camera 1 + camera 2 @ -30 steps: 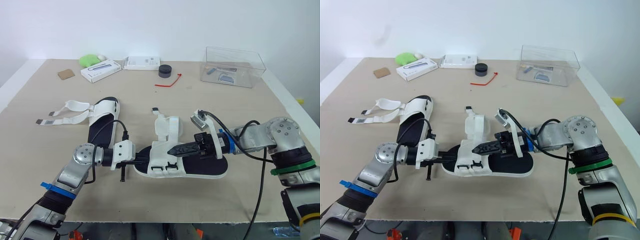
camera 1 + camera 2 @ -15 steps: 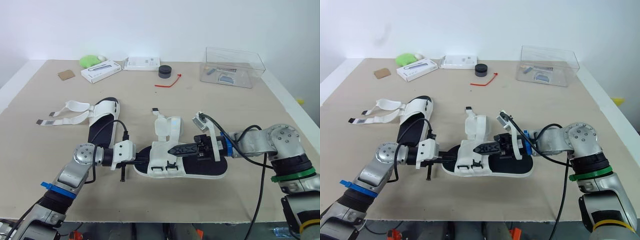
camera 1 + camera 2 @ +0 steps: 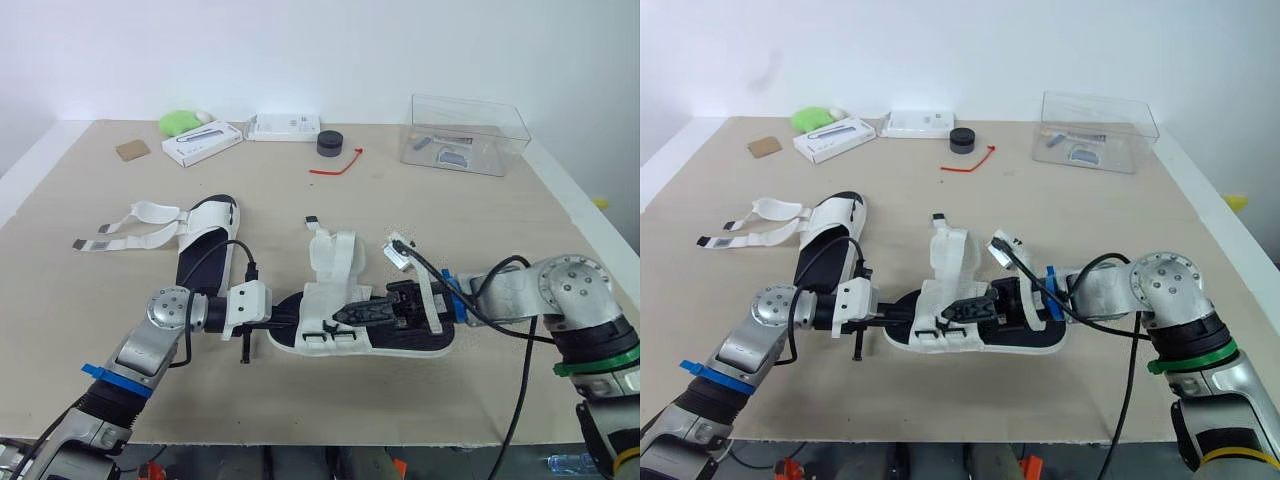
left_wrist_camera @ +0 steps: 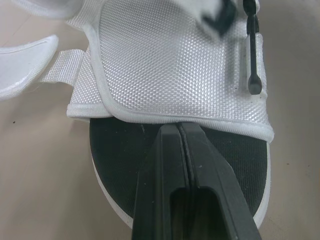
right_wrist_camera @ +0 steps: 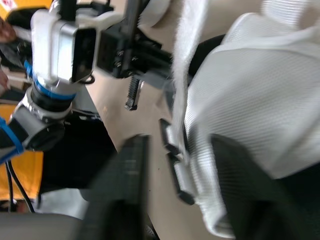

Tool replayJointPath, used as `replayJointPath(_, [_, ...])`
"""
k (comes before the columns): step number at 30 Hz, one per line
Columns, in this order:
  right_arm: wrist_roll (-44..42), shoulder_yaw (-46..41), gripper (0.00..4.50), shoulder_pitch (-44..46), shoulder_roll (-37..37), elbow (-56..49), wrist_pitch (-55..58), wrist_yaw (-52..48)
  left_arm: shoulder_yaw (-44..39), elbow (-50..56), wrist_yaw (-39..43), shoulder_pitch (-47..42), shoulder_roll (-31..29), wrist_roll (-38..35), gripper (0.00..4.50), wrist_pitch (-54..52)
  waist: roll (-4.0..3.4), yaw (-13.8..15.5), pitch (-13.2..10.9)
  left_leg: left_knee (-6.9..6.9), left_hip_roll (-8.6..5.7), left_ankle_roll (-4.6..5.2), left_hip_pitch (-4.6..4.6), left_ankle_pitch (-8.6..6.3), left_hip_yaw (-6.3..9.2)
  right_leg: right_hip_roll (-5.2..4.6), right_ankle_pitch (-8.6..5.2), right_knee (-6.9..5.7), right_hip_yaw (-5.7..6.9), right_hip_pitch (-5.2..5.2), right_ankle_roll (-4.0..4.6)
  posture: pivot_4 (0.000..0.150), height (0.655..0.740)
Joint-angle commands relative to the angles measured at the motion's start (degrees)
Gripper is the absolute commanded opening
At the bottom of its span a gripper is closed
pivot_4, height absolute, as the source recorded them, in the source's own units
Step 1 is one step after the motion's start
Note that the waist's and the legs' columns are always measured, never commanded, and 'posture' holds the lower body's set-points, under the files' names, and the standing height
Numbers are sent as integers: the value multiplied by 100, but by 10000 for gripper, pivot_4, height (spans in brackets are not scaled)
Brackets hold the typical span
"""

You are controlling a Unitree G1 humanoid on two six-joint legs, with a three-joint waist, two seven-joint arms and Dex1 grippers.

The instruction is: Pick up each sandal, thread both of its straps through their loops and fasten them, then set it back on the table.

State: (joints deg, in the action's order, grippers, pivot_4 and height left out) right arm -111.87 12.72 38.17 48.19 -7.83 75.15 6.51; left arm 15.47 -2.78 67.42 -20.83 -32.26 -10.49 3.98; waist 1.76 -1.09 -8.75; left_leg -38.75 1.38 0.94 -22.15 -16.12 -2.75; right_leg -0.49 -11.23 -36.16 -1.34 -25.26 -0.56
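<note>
The near sandal (image 3: 400,338), black-soled with a white upper (image 4: 170,65), lies in the middle of the table (image 3: 330,210). One of its straps (image 3: 335,255) stands up, unfastened. My left gripper (image 3: 284,322) is shut, and its fingers (image 4: 167,165) rest on the footbed at the toe end, tips against the edge of the upper. From the heel side my right gripper (image 3: 352,314) reaches in over the footbed; it is open, with its blurred fingers (image 5: 125,175) on either side of the upper's edge by the buckles. The second sandal (image 3: 205,240) lies further left, its two straps (image 3: 120,235) spread loose on the table.
At the back stand a clear plastic box (image 3: 465,133), a black round object (image 3: 329,142), a red tie (image 3: 337,165), two white boxes (image 3: 202,141) (image 3: 285,126), a green object (image 3: 180,121) and a brown card (image 3: 131,149). The table's front edge is close to both arms.
My right gripper was shut over the sandal's upper and now stands open, lower and closer to the footbed. The left gripper and both sandals have stayed in place.
</note>
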Motion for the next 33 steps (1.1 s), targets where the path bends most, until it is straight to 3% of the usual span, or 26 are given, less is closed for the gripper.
replayJointPath(1, [-113,-16,28377,74,216,-595,-217,174,286,-188,77,122,-36,287,0,-108,0,0,0,0,0,0,0,0,0,0,-2,0,0,0,-3,1500,7400])
replayJointPath(22, [12,558,28377,6,-287,-909,-964,1225,290,-57,65,186,-42,288,0,-199,0,-1,2,-4,0,0,0,0,-3,-2,2,-1,-3,0,-1,1500,7400])
replayJointPath(25, [-29,587,20692,-59,-375,-871,-1036,1335,289,-39,53,209,-49,290,0,-207,0,-2,2,-4,0,0,0,0,-3,-2,2,-1,-3,0,-1,1500,7400])
replayJointPath(29, [-113,473,1302,-258,-528,-663,-1158,1409,296,-33,31,208,-46,295,0,-211,1,-1,3,-4,0,1,-2,0,-2,-3,2,-1,-2,0,-1,1500,7400])
replayJointPath(33, [-113,187,504,-419,-663,-299,-938,1107,314,-26,26,207,-32,295,0,-210,2,-1,5,-5,0,1,0,0,-4,-2,2,-1,-4,1,-2,1500,7400])
